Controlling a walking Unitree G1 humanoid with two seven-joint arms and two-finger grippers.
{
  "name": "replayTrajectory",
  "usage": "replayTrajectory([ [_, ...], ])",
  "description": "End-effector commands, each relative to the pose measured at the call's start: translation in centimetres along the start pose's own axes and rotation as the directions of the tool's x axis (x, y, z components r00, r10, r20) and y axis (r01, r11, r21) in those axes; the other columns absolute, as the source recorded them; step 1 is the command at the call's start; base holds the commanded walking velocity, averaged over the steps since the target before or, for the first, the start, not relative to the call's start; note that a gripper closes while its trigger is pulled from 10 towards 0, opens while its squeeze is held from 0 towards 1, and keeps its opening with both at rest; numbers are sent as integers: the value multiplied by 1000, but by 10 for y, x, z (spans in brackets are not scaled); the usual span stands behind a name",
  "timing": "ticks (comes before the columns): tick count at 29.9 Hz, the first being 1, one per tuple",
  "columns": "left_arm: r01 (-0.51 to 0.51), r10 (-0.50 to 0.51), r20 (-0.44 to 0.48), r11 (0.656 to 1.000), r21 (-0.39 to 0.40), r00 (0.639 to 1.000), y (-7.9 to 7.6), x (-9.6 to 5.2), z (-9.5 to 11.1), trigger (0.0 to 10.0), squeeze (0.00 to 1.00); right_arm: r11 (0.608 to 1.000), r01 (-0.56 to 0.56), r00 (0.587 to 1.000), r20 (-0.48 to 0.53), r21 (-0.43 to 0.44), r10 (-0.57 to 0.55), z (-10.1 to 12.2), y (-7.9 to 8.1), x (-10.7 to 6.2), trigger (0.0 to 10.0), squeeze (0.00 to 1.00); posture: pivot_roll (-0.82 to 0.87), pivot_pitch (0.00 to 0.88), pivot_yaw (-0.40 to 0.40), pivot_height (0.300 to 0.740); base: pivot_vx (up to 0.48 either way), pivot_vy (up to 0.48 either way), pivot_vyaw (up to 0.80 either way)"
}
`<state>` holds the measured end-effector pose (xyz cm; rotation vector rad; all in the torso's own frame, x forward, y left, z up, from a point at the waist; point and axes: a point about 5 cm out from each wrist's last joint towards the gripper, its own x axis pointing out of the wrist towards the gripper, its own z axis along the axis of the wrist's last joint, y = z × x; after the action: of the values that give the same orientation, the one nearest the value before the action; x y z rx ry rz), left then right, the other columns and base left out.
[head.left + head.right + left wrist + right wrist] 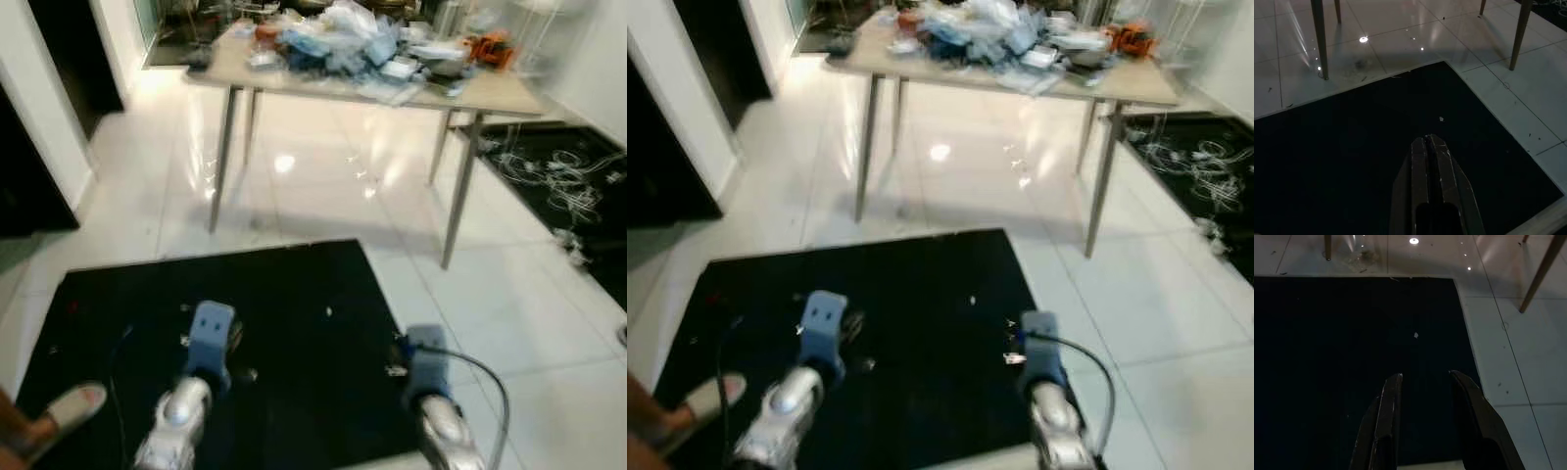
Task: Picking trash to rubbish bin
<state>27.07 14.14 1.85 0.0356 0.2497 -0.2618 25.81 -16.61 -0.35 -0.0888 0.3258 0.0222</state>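
Observation:
A small white scrap (328, 312) lies on the black floor mat (284, 294), a little ahead of both arms; it is also the white scrap (1441, 118) in the left wrist view and the white scrap (1416, 335) in the right wrist view. My left gripper (1428, 140) hovers over the mat, fingers pressed together with nothing in them. My right gripper (1425, 377) hangs over the mat's right part, fingers apart and empty. Beyond the mat stands a beige table (500, 93) heaped with crumpled wrappers and bags (343, 44).
Thin table legs (223, 162) stand on the glossy white tiles past the mat. Far right is a second black mat with tangled white cables (563, 176). A person's slippered foot (69, 406) rests at the mat's near left corner. A dark doorway (59, 49) opens on the left.

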Motion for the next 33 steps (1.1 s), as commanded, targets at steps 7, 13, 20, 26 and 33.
replayTrajectory([
  [7, 3, -4, -4, 1000, -16, 1000, -2, 1, 0, 10000, 0, 1000, 0, 1000, -25, -31, -1, -6, -5, -3, 10000, 0, -13, 62, 9, 740, 262, 0, 0],
  [13, 3, -3, -5, 1000, -17, 1000, -2, 1, 0, 10000, 0, 1000, 11, 1000, -26, -4, -11, -6, -5, -3, 10000, 0, -11, 70, 11, 740, 262, 0, 0],
  [20, 6, -6, -4, 1000, -17, 1000, -3, 0, 0, 10000, 0, 1000, 17, 1000, -19, 15, -16, -4, -6, -3, 10000, 0, -9, 70, 14, 740, 262, 0, -340],
  [26, 9, -9, -3, 1000, -14, 1000, -2, 1, 1, 10000, 0, 1000, 25, 999, -24, 19, -25, -5, -6, -2, 10000, 0, -8, 72, 19, 740, 261, 0, -763],
  [33, 11, -11, -4, 1000, -12, 1000, -2, 1, 1, 10000, 0, 1000, 14, 999, -28, 1, -14, -5, -6, -2, 10000, 0, -7, 69, 19, 740, 260, 0, 0],
])
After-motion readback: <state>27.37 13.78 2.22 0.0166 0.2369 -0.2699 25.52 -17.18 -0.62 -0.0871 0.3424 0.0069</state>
